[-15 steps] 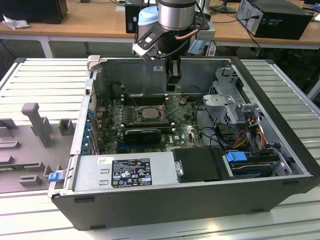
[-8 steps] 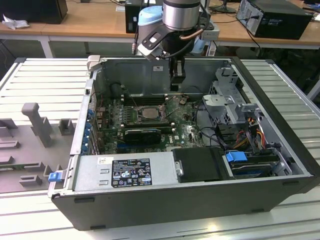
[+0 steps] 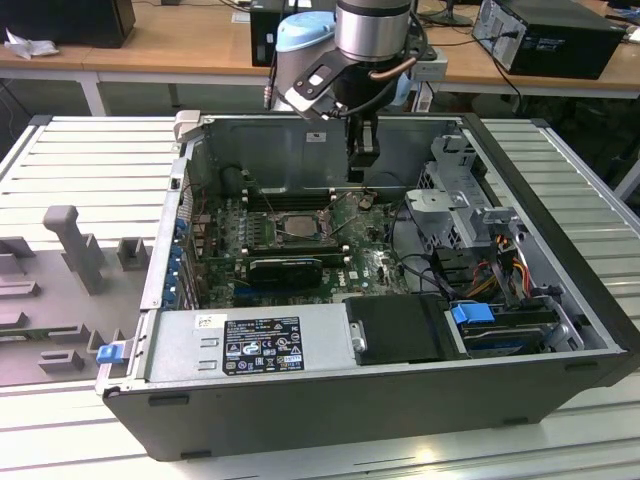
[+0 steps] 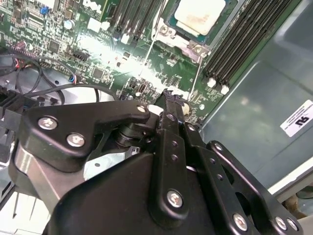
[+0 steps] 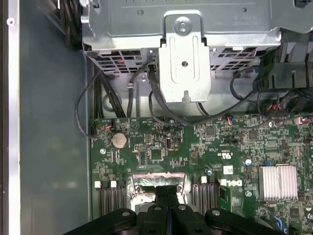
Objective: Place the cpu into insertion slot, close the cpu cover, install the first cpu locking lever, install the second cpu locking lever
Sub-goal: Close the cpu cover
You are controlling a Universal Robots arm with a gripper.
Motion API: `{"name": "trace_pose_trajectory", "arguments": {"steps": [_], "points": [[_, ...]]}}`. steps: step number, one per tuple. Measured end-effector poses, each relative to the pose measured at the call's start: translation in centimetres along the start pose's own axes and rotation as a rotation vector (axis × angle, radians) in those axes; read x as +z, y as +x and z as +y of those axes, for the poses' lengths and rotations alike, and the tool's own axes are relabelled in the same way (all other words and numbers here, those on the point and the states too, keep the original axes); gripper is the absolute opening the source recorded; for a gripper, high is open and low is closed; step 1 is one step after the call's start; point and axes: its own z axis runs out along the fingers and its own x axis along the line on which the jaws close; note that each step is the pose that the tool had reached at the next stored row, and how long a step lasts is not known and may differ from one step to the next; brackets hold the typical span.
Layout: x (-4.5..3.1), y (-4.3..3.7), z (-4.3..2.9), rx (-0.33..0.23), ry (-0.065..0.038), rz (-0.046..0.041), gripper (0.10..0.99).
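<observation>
Exterior view
Case: an open computer case [image 3: 560, 330] lies on a ribbed metal surface [image 3: 90, 160].
Gripper: the gripper [image 3: 360, 170] hangs inside the case, over the green motherboard [image 3: 225, 240] and near the back wall.
Insertion slot: the insertion slot [image 3: 297, 226] is toward the exterior view's left of the gripper and apart from it. The long black expansion card [image 3: 285, 268] lies just beside the slot.

Second wrist view
Cpu: the cpu [image 4: 199, 13] sits in the insertion slot with its pale face up.
Cpu cover: the cpu cover [image 4: 182, 45] seems to lie flat around the chip.
Levers: thin wire levers [image 4: 197, 68] run from the slot toward the gripper. I cannot tell if they are hooked.
Jaws: clenched together, with nothing visible between them. The tips are near the levers' free ends.

First wrist view
Jaws: the fingers [image 5: 159, 210] meet in one closed line, just before the slot's shiny edge.
Board: a coin battery [image 5: 119, 141] and a ribbed heatsink [image 5: 279, 182] are further away.
Bracket: a grey metal bracket [image 5: 185, 63] stands beyond the board.
</observation>
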Motion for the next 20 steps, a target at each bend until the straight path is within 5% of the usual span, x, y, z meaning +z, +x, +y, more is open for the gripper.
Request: {"name": "trace_pose_trajectory", "arguments": {"steps": [20], "points": [[0.15,0.12,2.69,0.0,0.0,0.0,0.106]]}}
